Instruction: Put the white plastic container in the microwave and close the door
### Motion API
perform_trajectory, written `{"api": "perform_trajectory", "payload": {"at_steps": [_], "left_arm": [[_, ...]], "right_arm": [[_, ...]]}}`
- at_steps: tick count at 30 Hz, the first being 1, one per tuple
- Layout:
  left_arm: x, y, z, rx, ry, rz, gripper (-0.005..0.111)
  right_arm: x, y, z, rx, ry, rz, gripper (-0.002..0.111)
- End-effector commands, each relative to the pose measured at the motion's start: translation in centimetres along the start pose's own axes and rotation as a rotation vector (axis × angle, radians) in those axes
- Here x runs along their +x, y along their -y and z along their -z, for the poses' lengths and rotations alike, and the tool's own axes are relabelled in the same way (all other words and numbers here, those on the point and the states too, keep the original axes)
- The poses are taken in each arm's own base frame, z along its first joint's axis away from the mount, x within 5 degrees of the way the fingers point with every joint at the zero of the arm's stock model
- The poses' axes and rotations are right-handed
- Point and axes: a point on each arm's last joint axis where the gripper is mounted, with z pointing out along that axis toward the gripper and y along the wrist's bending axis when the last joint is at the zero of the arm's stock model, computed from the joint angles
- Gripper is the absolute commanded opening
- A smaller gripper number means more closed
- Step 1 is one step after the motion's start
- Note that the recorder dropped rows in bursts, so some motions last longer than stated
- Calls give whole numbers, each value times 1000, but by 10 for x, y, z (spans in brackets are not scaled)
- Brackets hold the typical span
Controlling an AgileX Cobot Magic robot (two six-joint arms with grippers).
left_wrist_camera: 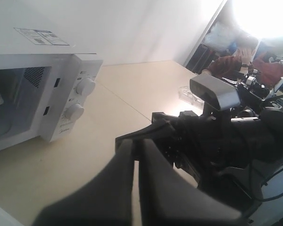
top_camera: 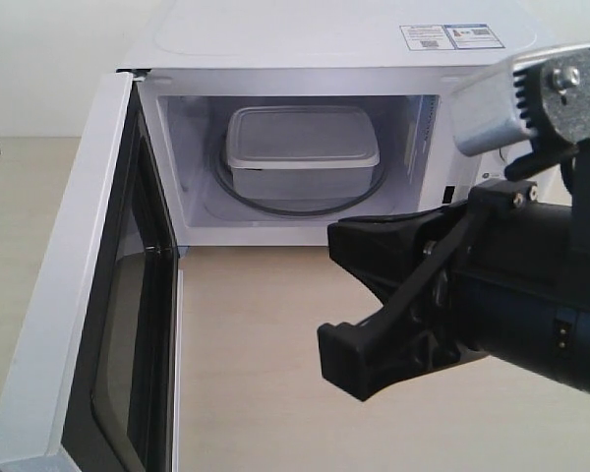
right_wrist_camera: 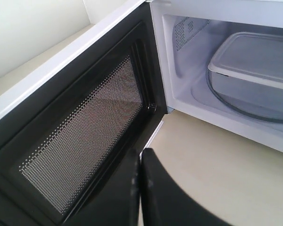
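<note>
Two grippers are in view; neither has hold of anything.

The container (top_camera: 302,138) sits inside the microwave (top_camera: 275,39) with its lid on. It is level on the glass turntable (top_camera: 226,192), roughly centred in the cavity and apart from the side walls. The door (top_camera: 64,295) stands wide open on the left of the exterior view, its black inner frame and mesh window exposed.

The right gripper (top_camera: 329,295) is outside the microwave, above the table (top_camera: 256,374). It is in front of the right half of the opening and well apart from the container. It is shut. The exterior view shows its black fingers (top_camera: 393,246) set together. The right wrist view shows the fingers (right_wrist_camera: 179,197) lying side by side with only a thin slit.

The left gripper (left_wrist_camera: 135,143) has its fingers (left_wrist_camera: 179,193) pressed together, with a hairline gap and nothing between them. It hangs over the table, apart from the microwave. Its wrist view takes in the two dials (left_wrist_camera: 85,86) and the right arm (left_wrist_camera: 236,132).

Stickers (top_camera: 450,36) are on the microwave top, near the right side.
</note>
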Motion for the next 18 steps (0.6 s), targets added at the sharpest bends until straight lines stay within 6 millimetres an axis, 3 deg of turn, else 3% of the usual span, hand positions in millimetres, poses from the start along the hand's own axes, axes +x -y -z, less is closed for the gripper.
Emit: {"api": "perform_trajectory", "payload": {"at_steps": [1, 8, 18], "left_arm": [[-1, 1, 0, 12, -9, -4, 4], [1, -4, 0, -56, -20, -21, 4], [0, 6, 8, -98, 41, -82, 4]], "right_arm": [[1, 1, 2, 4, 3, 0, 0], [1, 1, 2, 4, 3, -3, 0], [0, 3, 2, 17, 7, -3, 0]]}}
